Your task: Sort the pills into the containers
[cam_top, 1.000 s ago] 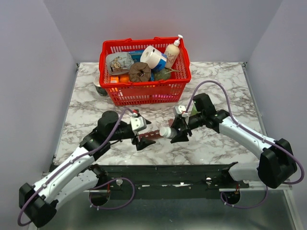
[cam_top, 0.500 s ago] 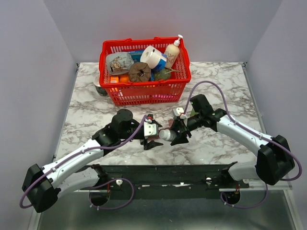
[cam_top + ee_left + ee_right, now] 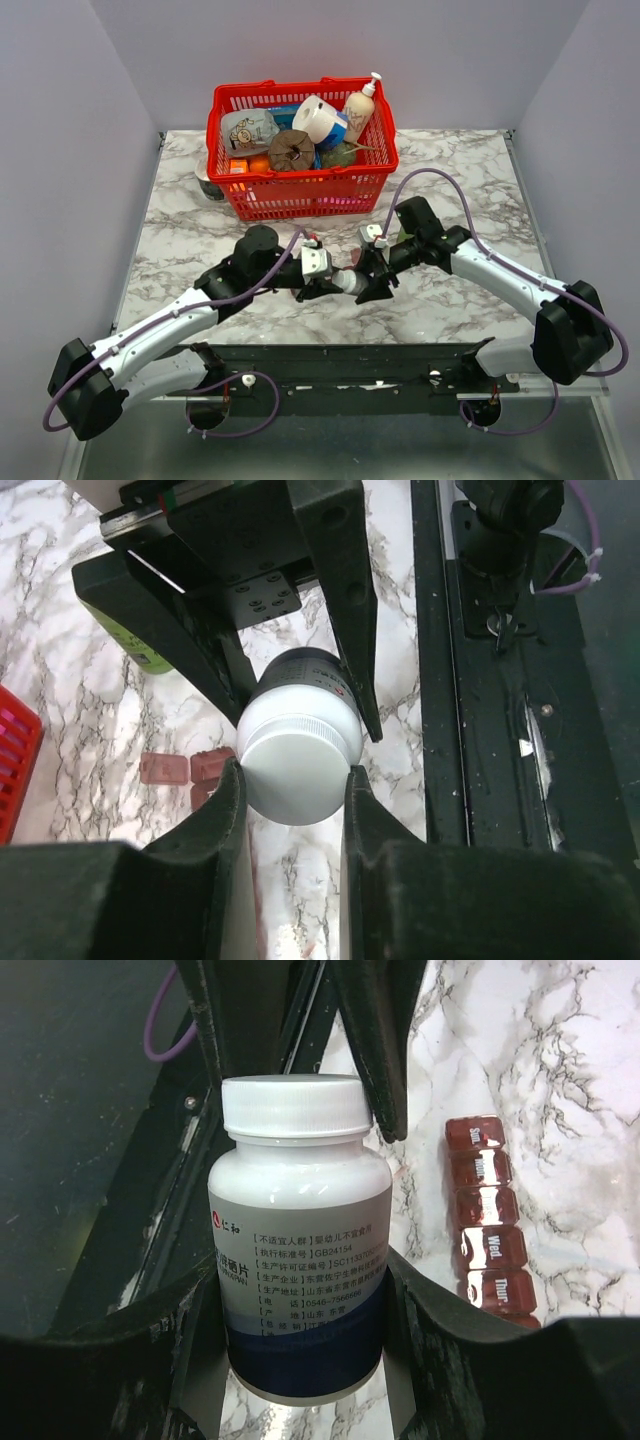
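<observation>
A white pill bottle (image 3: 300, 1250) with a blue band is held off the table between both arms, near the table's front middle (image 3: 347, 280). My right gripper (image 3: 300, 1295) is shut on the bottle's body. My left gripper (image 3: 293, 777) is shut on its white ribbed cap (image 3: 300, 765), one finger on each side. The containers (image 3: 485, 1215), a dark-red strip of day-labelled compartments with the lid at one end open, lie on the marble just beside the bottle, and their end shows in the left wrist view (image 3: 185, 770). No loose pills are in view.
A red mesh basket (image 3: 300, 195) full of household items stands at the back centre, with a small tin (image 3: 208, 185) at its left. A green object (image 3: 140, 650) lies by the right arm. The table's dark front rail (image 3: 500, 730) runs close by.
My left gripper moved right from over the strip to the bottle and closed its open jaws on the cap. The right gripper kept holding the bottle and shifted slightly left.
</observation>
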Controlling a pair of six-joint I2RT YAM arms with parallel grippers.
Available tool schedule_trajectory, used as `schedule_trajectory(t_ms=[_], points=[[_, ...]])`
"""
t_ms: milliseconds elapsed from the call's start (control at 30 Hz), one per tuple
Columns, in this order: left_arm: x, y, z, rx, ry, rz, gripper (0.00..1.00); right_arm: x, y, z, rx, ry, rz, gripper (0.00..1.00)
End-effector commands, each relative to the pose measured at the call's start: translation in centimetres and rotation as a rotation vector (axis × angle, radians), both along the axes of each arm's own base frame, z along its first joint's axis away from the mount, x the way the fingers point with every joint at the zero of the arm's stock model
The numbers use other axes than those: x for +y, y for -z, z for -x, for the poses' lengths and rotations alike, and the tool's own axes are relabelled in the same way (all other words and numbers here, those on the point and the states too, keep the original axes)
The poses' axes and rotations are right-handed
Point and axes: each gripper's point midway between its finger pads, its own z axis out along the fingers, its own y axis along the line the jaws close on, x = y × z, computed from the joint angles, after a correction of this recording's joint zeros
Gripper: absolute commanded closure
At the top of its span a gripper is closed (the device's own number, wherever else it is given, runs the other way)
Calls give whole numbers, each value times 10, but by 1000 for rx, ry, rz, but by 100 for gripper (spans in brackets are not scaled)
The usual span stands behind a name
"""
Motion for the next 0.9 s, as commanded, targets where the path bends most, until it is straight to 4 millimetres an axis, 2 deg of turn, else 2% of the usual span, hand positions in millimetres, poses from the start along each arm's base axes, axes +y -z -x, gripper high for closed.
schedule_trajectory(t_ms=[0, 67, 100, 133, 200, 267, 333, 433, 467, 600, 700, 867], points=[[-6, -27, 0, 129, -66, 85, 100, 7, -10, -4, -38, -19, -29, 94], [-6, -34, 5, 199, -78, 125, 100, 7, -7, -10, -49, 20, -5, 94], [-6, -37, 8, 351, -124, 150, 100, 8, -8, -14, -69, 35, -9, 95], [-5, -36, -1, 409, -204, 166, 100, 7, -7, -15, -65, 48, -3, 95], [-6, -35, 6, 514, -206, 159, 100, 8, -6, -21, -83, 75, 9, 95], [-8, -32, 5, 698, -279, 153, 100, 8, -4, -26, -87, 102, 26, 95], [-13, -35, 4, 835, -318, 154, 100, 8, -2, -30, -85, 124, 36, 95], [-18, -32, -4, 1006, -413, 152, 100, 8, 1, -37, -91, 156, 57, 95], [-17, -26, -8, 1124, -498, 150, 100, 7, 3, -41, -97, 174, 67, 95], [-22, -27, -7, 1290, -535, 143, 100, 7, 7, -49, -99, 212, 91, 95], [-18, -25, -16, 1398, -616, 169, 100, 6, 8, -56, -106, 246, 106, 95], [-13, -8, -25, 1585, -756, 164, 100, 4, 12, -67, -116, 313, 133, 95]])
